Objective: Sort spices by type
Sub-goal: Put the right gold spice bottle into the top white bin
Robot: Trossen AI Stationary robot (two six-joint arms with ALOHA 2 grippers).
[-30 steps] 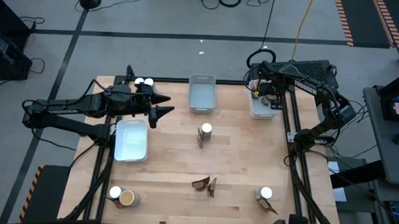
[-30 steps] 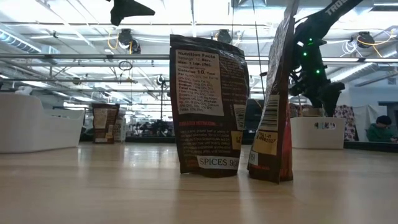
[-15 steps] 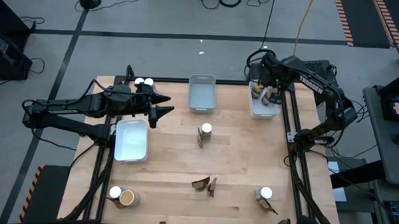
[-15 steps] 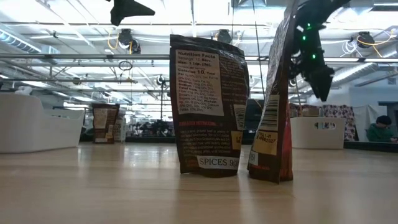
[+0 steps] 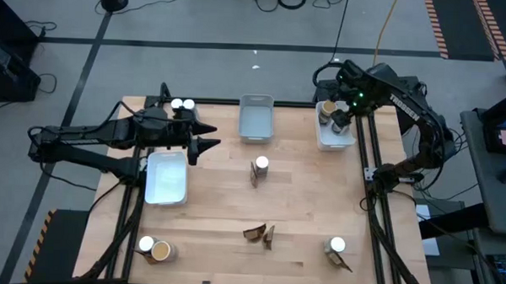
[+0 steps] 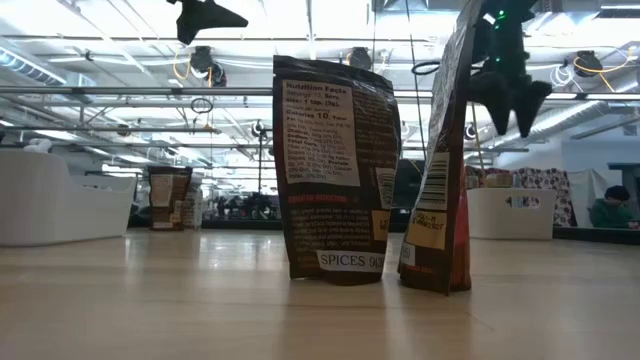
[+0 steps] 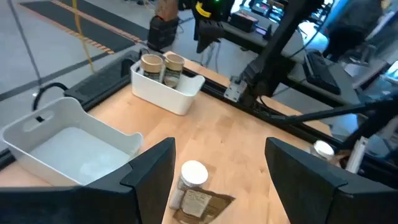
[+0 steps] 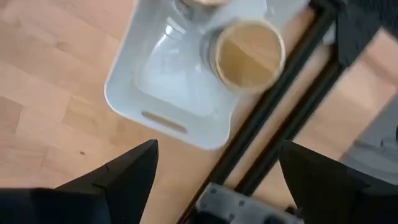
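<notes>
Both end effectors spread and empty above a pale wooden table (image 5: 301,203); workshop room with ceiling lights behind.

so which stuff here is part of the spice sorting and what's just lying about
Part of the job:
- white-capped jars
- tan-topped tubs
- dark packets
- right gripper, open above the tubs
- three trays

Just there:
- left gripper, open, waiting
</notes>
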